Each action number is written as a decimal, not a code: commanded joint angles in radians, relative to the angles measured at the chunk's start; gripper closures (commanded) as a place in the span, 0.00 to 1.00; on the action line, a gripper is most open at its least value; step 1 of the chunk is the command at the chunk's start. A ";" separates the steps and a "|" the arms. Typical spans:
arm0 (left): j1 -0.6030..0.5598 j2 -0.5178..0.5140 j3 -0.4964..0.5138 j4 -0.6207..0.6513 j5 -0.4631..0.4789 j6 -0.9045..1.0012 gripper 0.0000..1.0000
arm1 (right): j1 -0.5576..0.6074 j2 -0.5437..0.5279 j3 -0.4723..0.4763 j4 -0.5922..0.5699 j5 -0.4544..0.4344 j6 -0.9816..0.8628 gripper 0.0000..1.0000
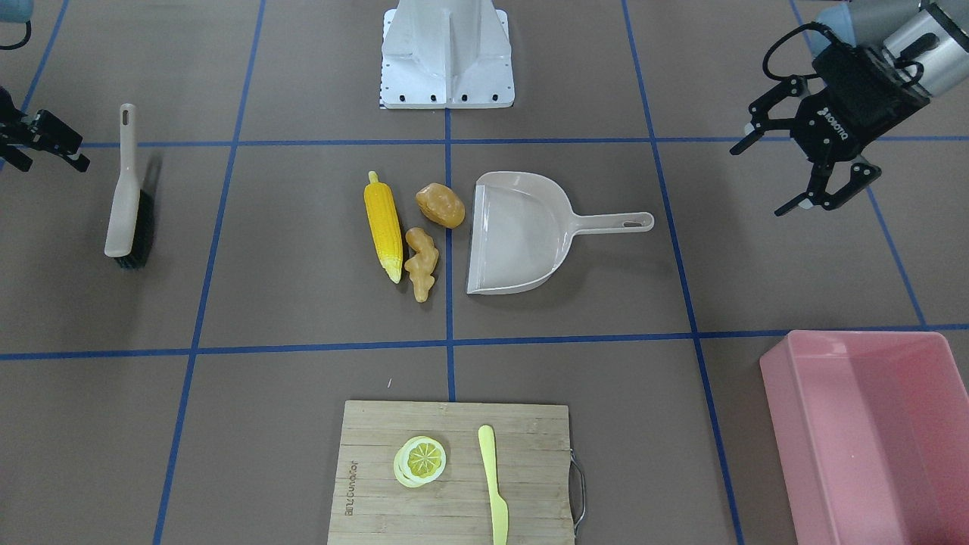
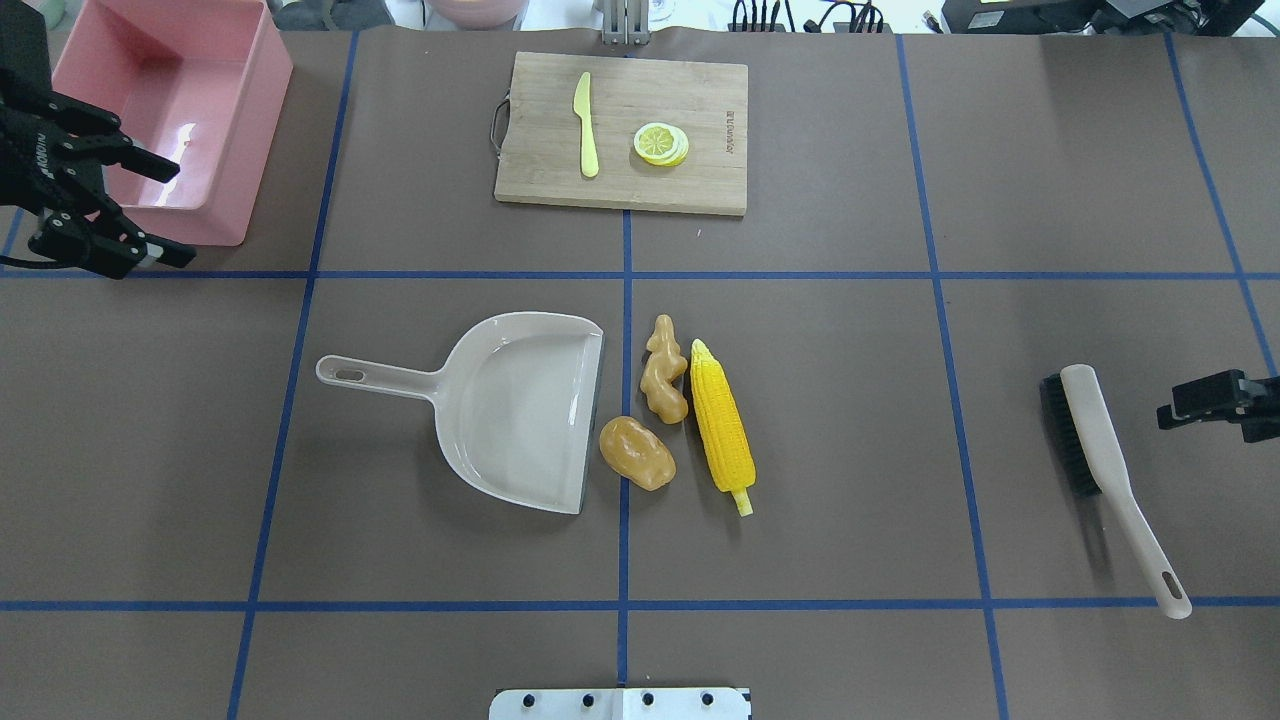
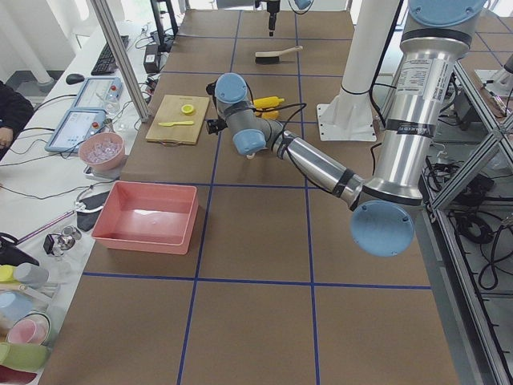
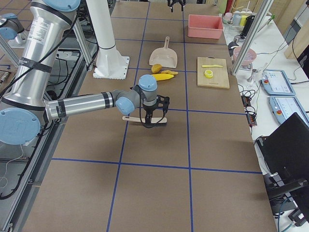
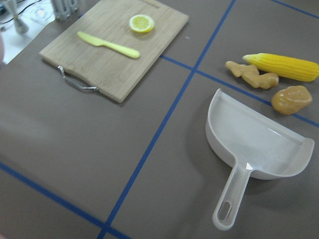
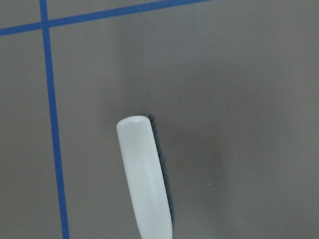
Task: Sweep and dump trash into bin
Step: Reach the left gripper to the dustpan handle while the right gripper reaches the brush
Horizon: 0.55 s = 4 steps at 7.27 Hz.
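Observation:
The yellow corn cob (image 1: 383,227), the orange-brown potato (image 1: 440,205) and the tan ginger root (image 1: 421,261) lie together mid-table, just off the open mouth of the beige dustpan (image 1: 522,235). The pink bin (image 1: 870,424) stands at the far corner on my left side. My left gripper (image 1: 802,166) hangs open and empty above the table, beyond the dustpan's handle and near the bin (image 2: 215,215). My right gripper (image 1: 49,155) is open beside the beige, black-bristled brush (image 1: 125,197), which lies flat. The right wrist view shows only the brush's end (image 6: 144,174).
A bamboo cutting board (image 2: 620,130) at the far middle holds a pale yellow knife (image 2: 586,125) and a lemon slice (image 2: 660,143). The robot's white base plate (image 1: 447,68) sits at the near middle. Blue tape lines mark a grid on the brown table.

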 commanded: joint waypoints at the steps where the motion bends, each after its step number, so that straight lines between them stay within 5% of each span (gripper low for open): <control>1: 0.077 -0.005 -0.021 -0.008 0.027 0.001 0.02 | -0.184 -0.047 0.035 0.058 -0.126 0.138 0.00; 2: 0.117 -0.003 -0.061 -0.023 0.016 -0.047 0.01 | -0.303 -0.045 0.055 0.058 -0.222 0.239 0.00; 4: 0.168 0.014 -0.114 -0.045 0.008 -0.206 0.01 | -0.329 -0.065 0.065 0.062 -0.231 0.231 0.00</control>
